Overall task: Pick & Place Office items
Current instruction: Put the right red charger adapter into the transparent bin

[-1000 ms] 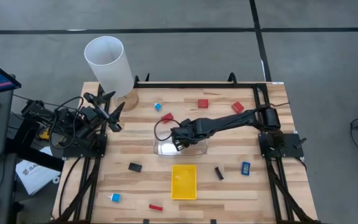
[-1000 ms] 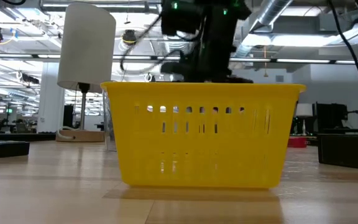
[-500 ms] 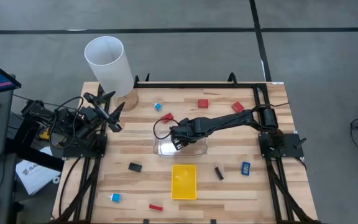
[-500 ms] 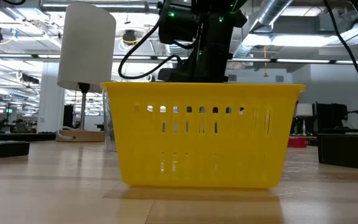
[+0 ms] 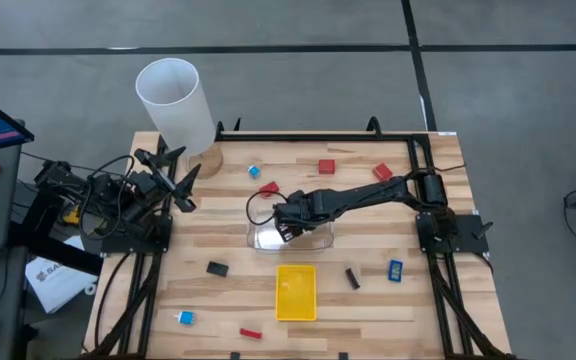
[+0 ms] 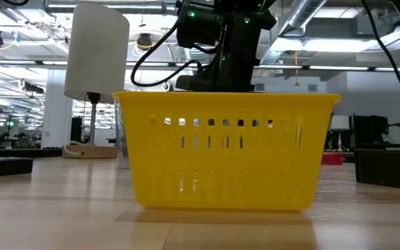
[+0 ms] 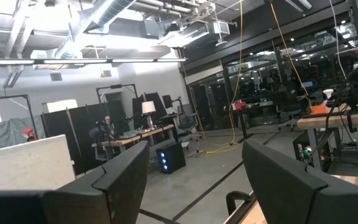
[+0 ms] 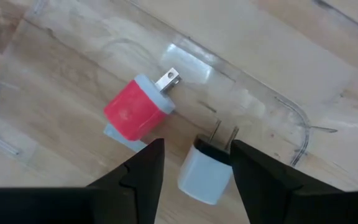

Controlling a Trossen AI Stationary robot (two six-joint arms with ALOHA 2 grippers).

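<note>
Though no writing reads anywhere, counts hold: one counter (image 5: 368,300), one yellow tray (image 5: 296,291), one clear tray (image 5: 318,239) with two plugs, red (image 8: 135,112) and white (image 8: 205,174). Right hand (image 8: 194,171) released, straddling white plug. Left hand (image 5: 183,180) released, counter's edge.

right arm (image 5: 368,195) stretched over table centre, yellow tray (image 5: 296,291) just beside clear tray (image 5: 320,238), white cylinder (image 5: 176,105) at far-left corner

No readable text, labels, brands, numbers or signs anywhere; only a few cropped, illegible dark letters on white paper (image 5: 43,275) beside the table's (image 5: 368,305) left edge.
</note>
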